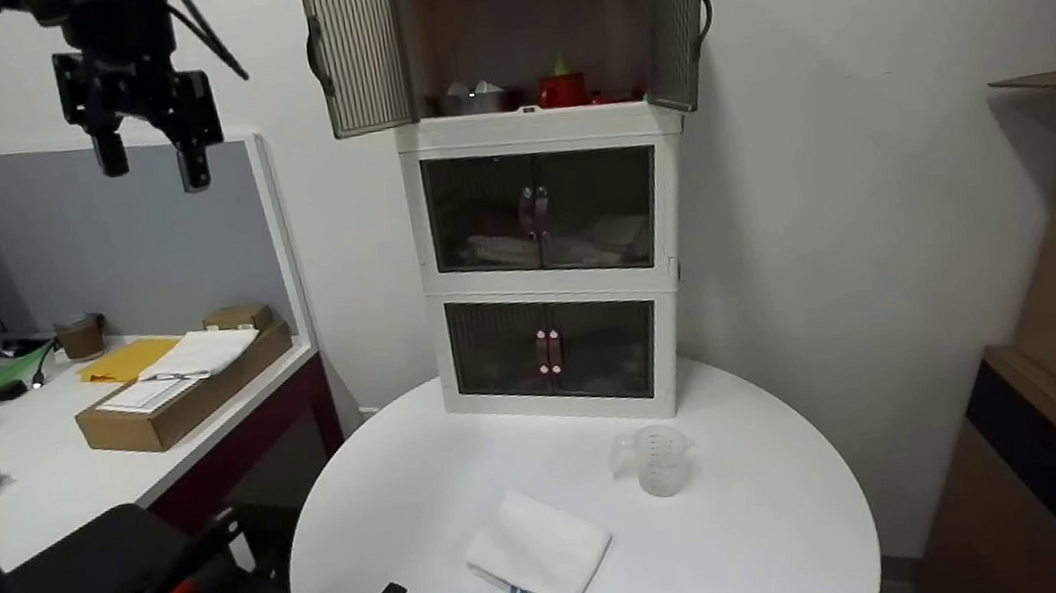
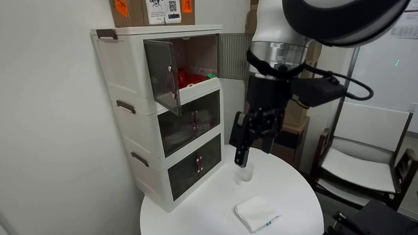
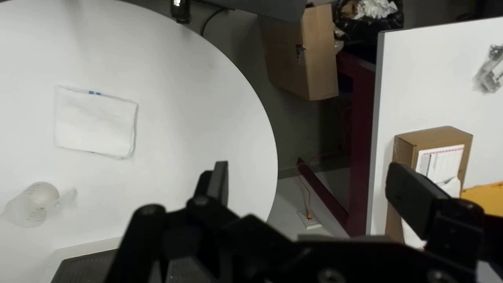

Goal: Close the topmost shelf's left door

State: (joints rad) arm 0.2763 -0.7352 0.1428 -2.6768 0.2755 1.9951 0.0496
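Left door (image 1: 357,50), top tier of a white three-tier storage cabinet (image 1: 547,287): ribbed grey panel, dark handle at its free edge; swung well outward, high above the wall-side edge of the round white table (image 1: 771,549), where the cabinet stands.

Right door (image 1: 683,15), same tier: also swung out; in an exterior view partly hidden behind the arm (image 2: 277,24).

Gripper (image 1: 154,176): black, fingers spread wide, nothing held. In an exterior view it hangs fingertips down, on the desk side of the left door and apart from it. In the wrist view one finger shows against the tabletop, the other against the desk, the table's rounded edge between.

Inside the top tier: red mug (image 1: 561,91); grey container (image 1: 476,103) with white pieces, left of the mug. Middle and bottom tiers: doors closed, pale cloth visible through the middle pair.

On the tabletop: clear measuring cup (image 1: 662,466), near the cabinet, on the half away from the desk; folded white towel (image 1: 539,552), blue-striped, farther from the wall-side edge than the cup.

On the white desk (image 1: 60,505): long cardboard box (image 1: 127,433) topped with papers; yellow envelope (image 1: 123,362); brown mug (image 1: 80,338).

Atop the cabinet: carton (image 2: 135,15), orange labels. Beyond the table: white-seated armchair (image 2: 362,168).
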